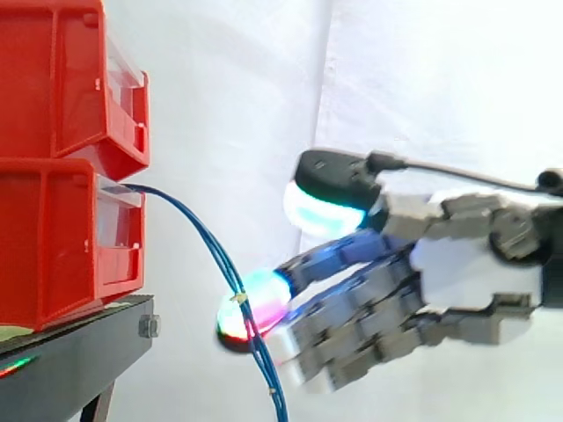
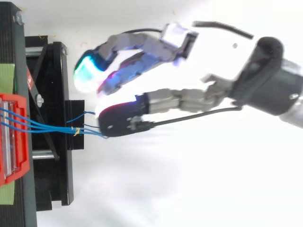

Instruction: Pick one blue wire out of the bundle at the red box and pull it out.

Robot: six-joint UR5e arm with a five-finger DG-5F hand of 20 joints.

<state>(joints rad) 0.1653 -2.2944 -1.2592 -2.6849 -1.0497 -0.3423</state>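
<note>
A bundle of thin blue wires (image 1: 209,243) comes out of the lower red bin (image 1: 53,251) and droops down to the right, bound by a small yellow tie (image 2: 76,132). My hand (image 1: 475,272) reaches in from the right with its fingers nearly straight and spread. One glowing red-and-cyan fingertip (image 1: 264,294) hovers behind the bundle just below the tie. The black-backed thumb (image 1: 339,176) hovers higher, apart from the wires. In the top view the wires (image 2: 47,125) run from the red bin (image 2: 14,156) to the thumb's tip (image 2: 118,124). Nothing is pinched.
A second red bin (image 1: 62,79) is stacked on the lower one. Both stand on a black stand (image 1: 79,356) at the left, whose frame (image 2: 52,94) lies under the wires. A white curtain hangs behind.
</note>
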